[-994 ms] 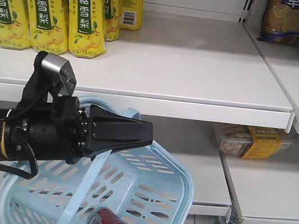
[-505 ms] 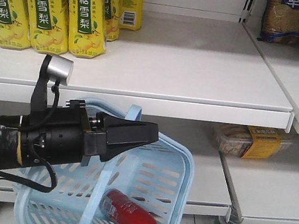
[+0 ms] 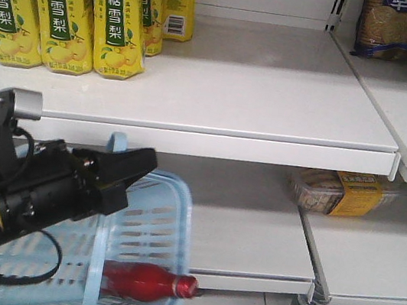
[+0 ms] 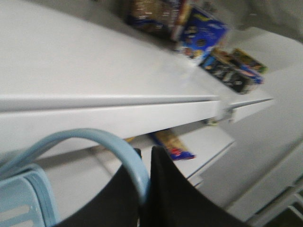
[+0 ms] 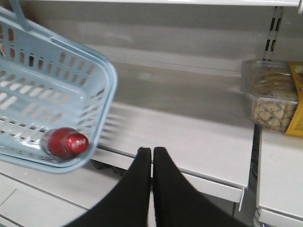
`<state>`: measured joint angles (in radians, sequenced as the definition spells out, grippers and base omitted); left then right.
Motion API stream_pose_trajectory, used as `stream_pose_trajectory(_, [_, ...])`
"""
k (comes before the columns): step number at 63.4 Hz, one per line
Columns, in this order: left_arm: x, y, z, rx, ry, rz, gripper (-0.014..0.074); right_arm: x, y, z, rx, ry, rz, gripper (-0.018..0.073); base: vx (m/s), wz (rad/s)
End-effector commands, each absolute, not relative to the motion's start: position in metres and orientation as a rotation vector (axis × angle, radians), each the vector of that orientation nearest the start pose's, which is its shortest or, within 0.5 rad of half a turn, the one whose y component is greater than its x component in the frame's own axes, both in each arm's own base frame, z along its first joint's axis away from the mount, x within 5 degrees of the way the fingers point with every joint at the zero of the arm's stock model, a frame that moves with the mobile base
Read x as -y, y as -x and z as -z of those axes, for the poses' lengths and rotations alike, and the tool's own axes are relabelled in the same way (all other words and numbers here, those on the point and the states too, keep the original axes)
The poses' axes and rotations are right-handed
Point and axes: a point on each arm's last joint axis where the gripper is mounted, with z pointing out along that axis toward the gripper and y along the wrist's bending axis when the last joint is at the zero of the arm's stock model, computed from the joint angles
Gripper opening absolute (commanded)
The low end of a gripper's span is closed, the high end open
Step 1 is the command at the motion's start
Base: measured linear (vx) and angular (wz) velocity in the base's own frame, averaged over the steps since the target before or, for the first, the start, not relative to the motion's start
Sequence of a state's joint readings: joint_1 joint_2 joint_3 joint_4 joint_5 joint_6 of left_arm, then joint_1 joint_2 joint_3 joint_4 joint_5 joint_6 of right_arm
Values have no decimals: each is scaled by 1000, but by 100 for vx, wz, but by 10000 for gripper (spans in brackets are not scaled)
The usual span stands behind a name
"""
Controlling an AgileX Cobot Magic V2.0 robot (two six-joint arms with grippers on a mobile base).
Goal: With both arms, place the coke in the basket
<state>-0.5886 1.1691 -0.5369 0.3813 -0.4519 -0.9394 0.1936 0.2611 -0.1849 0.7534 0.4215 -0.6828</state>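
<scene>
At the lower left of the front view, the left black pointed gripper with a grey-silver block on top is seen clenched on the flat swing handle of the light blue slotted plastic basket; in the left wrist view the pale blue handle is pinched between the closed black jaws. Inside the basket, low in the frame, a red Coca-Cola bottle-shaped container is seen lying on its side, its cap end pointing right and touching the basket wall. In the right wrist view, the right black gripper is shown at bottom centre with its jaws pressed together, nothing between them, apart from the basket at left. Behind, white shelves are seen; yellow drink pouches fill the upper left.
</scene>
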Motion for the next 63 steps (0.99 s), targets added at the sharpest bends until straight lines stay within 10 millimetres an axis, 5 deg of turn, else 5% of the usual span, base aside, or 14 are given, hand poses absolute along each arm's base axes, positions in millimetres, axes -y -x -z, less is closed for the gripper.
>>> stream_pose_trajectory(1, [133, -184, -299, -1621, -180, 916, -6, -37, -67, -243, -1798, 313, -407, -5, 0, 0])
stream_pose_trajectory(39, [97, -145, -324, -1500, -335, 608, -6, -37, -67, -243, -1798, 313, -407, -5, 0, 0])
stream_pose_trajectory(63, [80, -123, -289, -1490, -373, 534, -6, -37, -67, -243, -1798, 313, -407, -5, 0, 0])
